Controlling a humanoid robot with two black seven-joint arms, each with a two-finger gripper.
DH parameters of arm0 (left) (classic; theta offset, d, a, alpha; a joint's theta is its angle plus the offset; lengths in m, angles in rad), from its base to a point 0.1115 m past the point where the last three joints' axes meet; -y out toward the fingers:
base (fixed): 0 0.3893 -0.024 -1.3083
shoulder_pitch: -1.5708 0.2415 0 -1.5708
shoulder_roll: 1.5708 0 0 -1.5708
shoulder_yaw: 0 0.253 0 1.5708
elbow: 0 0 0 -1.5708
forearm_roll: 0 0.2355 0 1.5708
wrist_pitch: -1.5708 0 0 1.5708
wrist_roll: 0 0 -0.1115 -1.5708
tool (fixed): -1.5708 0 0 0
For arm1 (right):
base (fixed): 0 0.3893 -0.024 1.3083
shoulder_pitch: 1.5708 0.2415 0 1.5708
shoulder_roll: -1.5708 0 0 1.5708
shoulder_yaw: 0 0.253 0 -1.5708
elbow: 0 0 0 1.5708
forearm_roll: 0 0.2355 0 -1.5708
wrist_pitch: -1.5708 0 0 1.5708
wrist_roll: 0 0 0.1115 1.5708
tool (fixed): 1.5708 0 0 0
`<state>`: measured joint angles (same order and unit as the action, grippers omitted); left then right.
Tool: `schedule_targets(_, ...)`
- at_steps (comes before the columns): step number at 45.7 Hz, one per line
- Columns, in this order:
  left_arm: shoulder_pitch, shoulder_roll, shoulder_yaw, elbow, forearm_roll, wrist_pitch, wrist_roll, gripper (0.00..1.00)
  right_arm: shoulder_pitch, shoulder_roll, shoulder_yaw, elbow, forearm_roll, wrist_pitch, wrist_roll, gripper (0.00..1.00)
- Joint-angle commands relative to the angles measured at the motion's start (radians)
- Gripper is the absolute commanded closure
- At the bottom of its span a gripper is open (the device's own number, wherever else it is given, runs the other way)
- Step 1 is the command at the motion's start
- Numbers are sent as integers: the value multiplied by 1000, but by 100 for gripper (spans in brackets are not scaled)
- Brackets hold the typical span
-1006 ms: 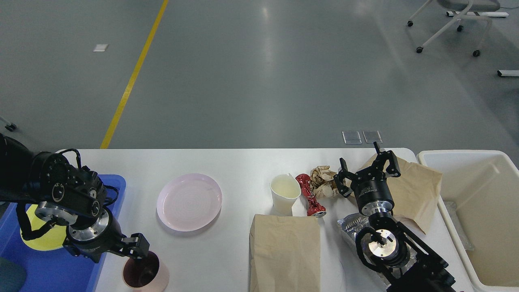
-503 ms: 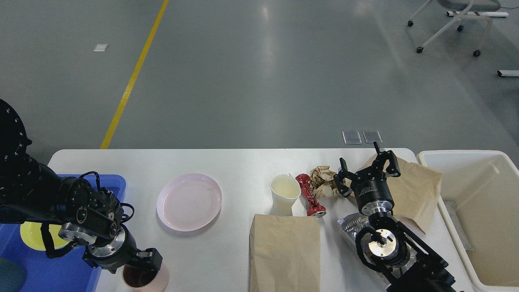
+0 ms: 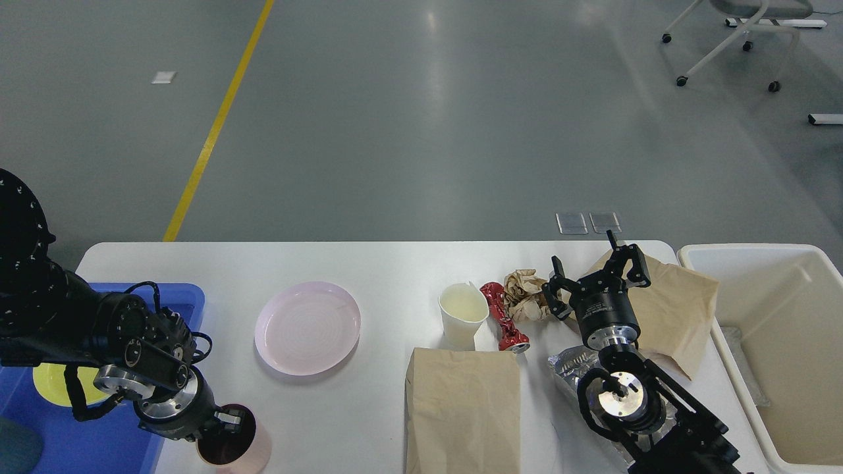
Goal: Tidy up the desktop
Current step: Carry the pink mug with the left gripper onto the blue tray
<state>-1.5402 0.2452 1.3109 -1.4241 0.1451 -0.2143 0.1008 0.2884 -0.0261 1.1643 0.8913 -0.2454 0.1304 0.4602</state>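
Left arm dropping onto the pink cup, right arm idling.

I'm lowering my left gripper [image 3: 227,421] into the pink cup [image 3: 235,449] at the near-left edge of the desktop [image 3: 395,270]; over the last second it has come nearly straight down from above the cup, and its fingers are now straddling the rim, grip not confirmed, can't tell. My right gripper [image 3: 596,270] hasn't moved, fingers spread over the brown bag [image 3: 672,309]. Cup pickup looks imminent.
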Motion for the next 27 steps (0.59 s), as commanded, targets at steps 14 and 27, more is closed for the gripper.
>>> schedule_targets(14, -55, 39, -2, -24, -2, -54, -3, 100, 0, 0, 0, 0, 0, 0, 0, 0)
schedule_targets(27, -395, 141, 47, -144, -4, -384, -13, 100, 0, 0, 0, -2, 0, 0, 0, 0)
